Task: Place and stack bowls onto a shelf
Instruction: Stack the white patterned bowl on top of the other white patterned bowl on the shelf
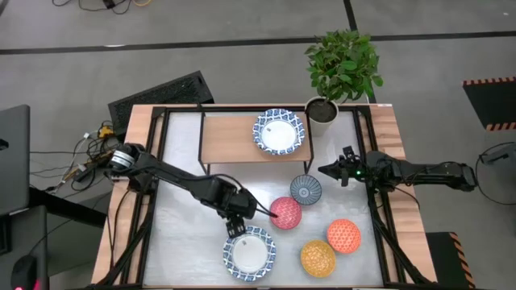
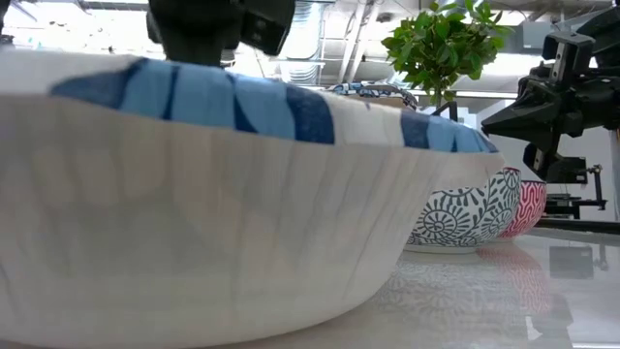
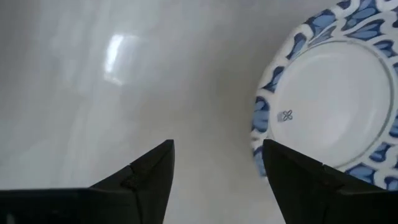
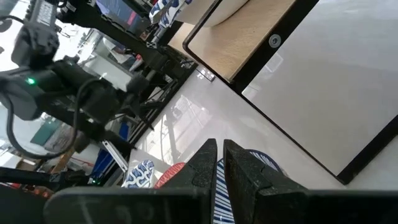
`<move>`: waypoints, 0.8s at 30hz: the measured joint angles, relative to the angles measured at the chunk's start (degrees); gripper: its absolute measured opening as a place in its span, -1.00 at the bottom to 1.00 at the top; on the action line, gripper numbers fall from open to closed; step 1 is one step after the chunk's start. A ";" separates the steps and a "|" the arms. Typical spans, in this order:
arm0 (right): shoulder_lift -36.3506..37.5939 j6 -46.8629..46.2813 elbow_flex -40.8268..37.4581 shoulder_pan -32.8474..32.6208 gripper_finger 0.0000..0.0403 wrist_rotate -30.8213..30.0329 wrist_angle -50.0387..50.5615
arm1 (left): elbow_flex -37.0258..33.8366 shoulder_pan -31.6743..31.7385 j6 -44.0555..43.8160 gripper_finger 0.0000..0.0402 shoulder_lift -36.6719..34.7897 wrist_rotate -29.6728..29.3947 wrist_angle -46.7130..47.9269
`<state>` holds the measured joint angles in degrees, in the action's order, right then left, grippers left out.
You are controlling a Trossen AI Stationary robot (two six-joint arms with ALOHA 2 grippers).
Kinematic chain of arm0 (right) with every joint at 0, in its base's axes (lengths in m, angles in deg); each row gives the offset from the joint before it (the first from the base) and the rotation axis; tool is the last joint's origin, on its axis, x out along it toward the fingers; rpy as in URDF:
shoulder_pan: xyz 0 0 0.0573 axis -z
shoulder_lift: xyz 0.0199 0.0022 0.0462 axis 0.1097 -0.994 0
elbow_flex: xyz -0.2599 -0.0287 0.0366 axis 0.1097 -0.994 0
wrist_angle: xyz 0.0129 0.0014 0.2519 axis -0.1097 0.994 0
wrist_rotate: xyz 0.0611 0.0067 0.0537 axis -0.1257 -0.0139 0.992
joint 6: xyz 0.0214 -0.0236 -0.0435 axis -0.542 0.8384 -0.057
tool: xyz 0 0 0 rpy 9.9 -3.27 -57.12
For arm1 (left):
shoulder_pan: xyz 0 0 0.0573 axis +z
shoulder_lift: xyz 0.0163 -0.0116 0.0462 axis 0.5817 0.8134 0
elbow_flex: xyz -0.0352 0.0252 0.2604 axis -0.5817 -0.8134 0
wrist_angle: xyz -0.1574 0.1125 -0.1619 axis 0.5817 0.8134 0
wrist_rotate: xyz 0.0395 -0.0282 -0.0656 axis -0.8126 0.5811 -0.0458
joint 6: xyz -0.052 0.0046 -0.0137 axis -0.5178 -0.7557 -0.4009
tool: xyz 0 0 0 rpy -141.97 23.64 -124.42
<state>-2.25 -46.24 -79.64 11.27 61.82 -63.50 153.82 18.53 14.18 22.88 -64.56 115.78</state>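
A wide blue-and-white bowl [image 1: 249,253] sits on the table near the front edge and fills the low view [image 2: 194,204]. My left gripper [image 1: 235,229] hovers open at its far-left rim. In the left wrist view [image 3: 217,144] the gap is over bare table and the bowl [image 3: 336,87] lies beside one finger. Another wide bowl [image 1: 279,131] rests on the light-wood shelf [image 1: 230,138]. Small bowls stand on the table: grey-blue [image 1: 305,189], pink-red [image 1: 285,213], orange-red [image 1: 343,236], yellow-orange [image 1: 318,258]. My right gripper [image 1: 324,171] is shut, raised right of the grey-blue bowl [image 4: 264,163].
A potted plant [image 1: 343,68] stands at the shelf's right end, at the table's far edge. The black frame rails [image 1: 375,201] run along the table's sides. Bare table lies left of the front wide bowl and under the shelf.
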 joint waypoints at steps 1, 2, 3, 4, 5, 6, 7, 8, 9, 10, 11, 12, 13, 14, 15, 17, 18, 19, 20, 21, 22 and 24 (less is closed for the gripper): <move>-0.02 0.00 0.00 0.00 -0.72 0.01 0.00 | -0.99 -0.38 -0.59 0.14 0.00 0.37 -2.15; -0.02 0.00 0.00 0.00 -0.72 0.01 0.00 | -2.03 -0.67 -1.08 0.14 0.00 1.03 -4.47; 0.00 0.00 0.00 0.00 -0.72 0.01 0.00 | -3.00 -1.00 -1.70 0.14 0.00 1.70 -6.34; 0.00 0.00 0.00 0.00 -0.72 0.02 0.00 | -4.03 -1.35 -2.23 0.14 0.00 2.29 -7.91; -0.01 -0.01 0.00 0.00 -0.72 0.05 0.00 | -4.81 -1.77 -2.70 0.14 0.01 2.66 -9.01; -0.02 -0.18 0.00 0.00 -0.72 0.05 0.00 | -5.39 -2.23 -3.01 0.14 0.02 2.76 -9.93; -0.01 -0.49 0.00 0.00 -0.72 0.06 0.00 | -5.88 -2.55 -3.20 0.14 0.02 2.72 -11.05; -0.02 -0.81 0.00 0.00 -0.72 0.07 0.00 | -6.35 -2.89 -3.32 0.14 0.00 2.49 -11.99; 0.00 -0.92 0.00 0.00 -0.72 0.09 0.00 | -6.86 -3.13 -3.33 0.14 -0.01 2.23 -12.39; -0.02 -0.94 0.00 0.00 -0.72 0.09 0.00 | -7.46 -3.39 -3.37 0.14 0.00 1.68 -12.21; -0.02 -0.94 0.00 0.00 -0.72 0.09 0.00 | -7.98 -3.59 -3.39 0.14 0.35 1.12 -12.05; -0.02 -0.94 0.00 0.00 -0.72 0.09 0.00 | -8.38 -3.71 -3.40 0.14 0.67 0.97 -12.40; -0.02 -0.94 0.00 0.00 -0.72 0.12 0.01 | -8.75 -3.99 -3.40 0.14 0.86 0.97 -12.94; 0.00 -0.93 0.00 0.00 -0.72 0.12 0.00 | -8.99 -4.18 -3.40 0.14 1.24 0.85 -13.27; -0.03 -0.91 0.00 0.00 -0.72 0.10 0.00 | -9.05 -4.32 -3.52 0.14 1.80 0.85 -14.25; -0.24 -0.92 0.00 0.00 -0.72 0.11 0.02 | -9.06 -4.81 -4.36 0.14 2.81 0.92 -16.44; -0.37 -0.92 0.00 0.00 -0.72 0.09 0.00 | -9.08 -5.02 -4.83 0.14 3.35 0.90 -16.78; -0.71 -0.92 0.01 0.00 -0.72 0.12 0.01 | -9.11 -5.18 -5.29 0.14 4.05 1.05 -17.59; -0.81 -0.96 0.02 0.00 -0.72 0.11 0.02 | -9.11 -5.31 -5.71 0.13 4.61 1.43 -18.91; -0.81 -0.96 0.02 0.00 -0.72 0.12 0.02 | -9.08 -5.58 -5.81 0.12 5.24 1.90 -19.63; -1.03 -1.07 0.02 0.00 -0.72 0.11 0.02 | -9.08 -5.76 -6.29 0.10 5.89 2.63 -19.65; -1.47 -1.11 0.02 -0.07 -0.72 0.13 0.04 | -9.11 -5.96 -7.68 0.02 6.91 3.42 -19.83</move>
<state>-3.72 -47.36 -79.62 11.21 61.94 -63.46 144.72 12.58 6.50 29.79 -61.14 95.96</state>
